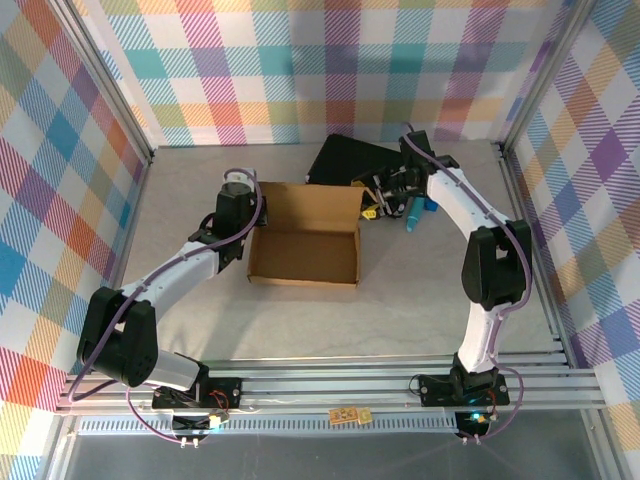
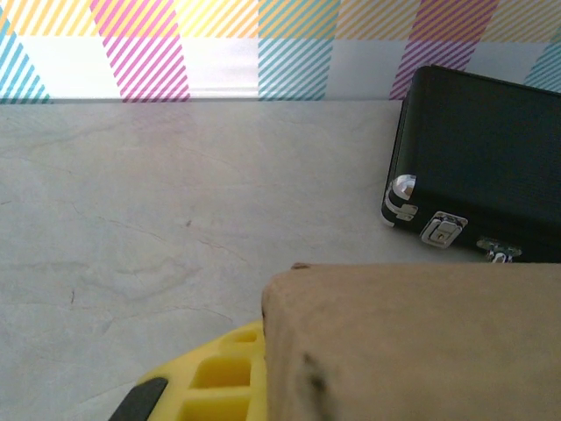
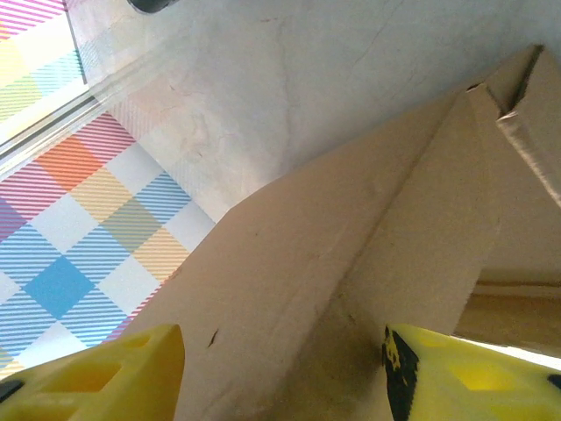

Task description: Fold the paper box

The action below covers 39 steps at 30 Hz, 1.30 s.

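The left gripper (image 1: 240, 188) is pressed together on a wall of the paper box (image 1: 305, 238). In its wrist view one yellow finger (image 2: 206, 381) is seen hard against the brown cardboard, and the other finger is hidden behind that wall. The right gripper (image 3: 280, 373) is spread, its two yellow fingers (image 3: 96, 368) set either side of a creased cardboard panel that rises between them; whether the pads press on it cannot be told. The box is thus found directly at both sets of fingertips, its far left corner at the left gripper and its far right corner at the right gripper. It is laid between the two as an open tray with low walls raised and a taller panel at the far side, on the grey table (image 1: 420, 310). Just beyond the left gripper and to its right, a black case (image 2: 482, 149) with metal latches is set on the table, near the box's far side. Farther beyond both grippers, the table is closed off by a checked wall (image 2: 219, 44) in bright colours.
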{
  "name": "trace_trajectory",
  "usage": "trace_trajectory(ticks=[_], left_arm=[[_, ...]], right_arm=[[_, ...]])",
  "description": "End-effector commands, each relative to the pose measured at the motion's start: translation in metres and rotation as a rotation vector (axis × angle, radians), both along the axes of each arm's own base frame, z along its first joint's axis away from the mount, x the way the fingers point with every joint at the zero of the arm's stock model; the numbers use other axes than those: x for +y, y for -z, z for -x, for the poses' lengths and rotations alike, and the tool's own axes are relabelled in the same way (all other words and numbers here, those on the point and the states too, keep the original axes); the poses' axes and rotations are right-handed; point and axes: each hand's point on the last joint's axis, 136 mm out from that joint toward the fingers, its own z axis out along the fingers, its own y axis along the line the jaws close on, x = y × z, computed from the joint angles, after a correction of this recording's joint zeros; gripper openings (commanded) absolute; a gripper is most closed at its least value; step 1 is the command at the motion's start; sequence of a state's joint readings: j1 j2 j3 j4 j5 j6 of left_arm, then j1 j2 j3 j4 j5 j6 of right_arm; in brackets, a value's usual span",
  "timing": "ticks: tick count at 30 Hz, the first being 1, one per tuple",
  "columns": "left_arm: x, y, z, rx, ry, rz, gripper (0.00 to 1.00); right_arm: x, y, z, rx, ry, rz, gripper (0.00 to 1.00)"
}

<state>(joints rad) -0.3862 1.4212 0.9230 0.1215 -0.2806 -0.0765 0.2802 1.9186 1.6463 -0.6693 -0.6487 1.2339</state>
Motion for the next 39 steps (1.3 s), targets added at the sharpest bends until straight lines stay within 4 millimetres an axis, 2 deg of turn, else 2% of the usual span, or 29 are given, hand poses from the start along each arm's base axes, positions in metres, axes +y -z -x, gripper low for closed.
trace_trajectory(ticks=[1,8,18,22,27,33,39], left_arm=[[-0.014,-0.009,0.001,-0.048,0.01,0.074,0.0],[-0.014,-0.004,0.006,-0.043,-0.005,0.115,0.0],[-0.007,0.011,0.023,-0.001,-0.051,0.213,0.0],[-0.006,0.011,0.03,0.006,-0.061,0.256,0.06],[-0.004,0.007,0.041,0.017,-0.086,0.35,0.19],[-0.005,0.012,0.057,0.066,-0.099,0.459,0.19],[0.003,0.03,0.079,0.117,-0.13,0.491,0.18]], right_arm=[[0.014,-0.013,0.009,0.024,-0.001,-0.059,0.6],[0.018,-0.002,0.013,0.039,-0.007,-0.022,0.52],[0.015,0.015,0.041,0.024,-0.088,0.084,0.37],[0.012,0.019,0.049,0.01,-0.103,0.127,0.33],[0.008,0.02,0.054,-0.034,-0.118,0.17,0.27],[0.012,0.027,0.062,-0.071,-0.159,0.211,0.24],[0.017,0.035,0.069,-0.114,-0.207,0.271,0.23]])
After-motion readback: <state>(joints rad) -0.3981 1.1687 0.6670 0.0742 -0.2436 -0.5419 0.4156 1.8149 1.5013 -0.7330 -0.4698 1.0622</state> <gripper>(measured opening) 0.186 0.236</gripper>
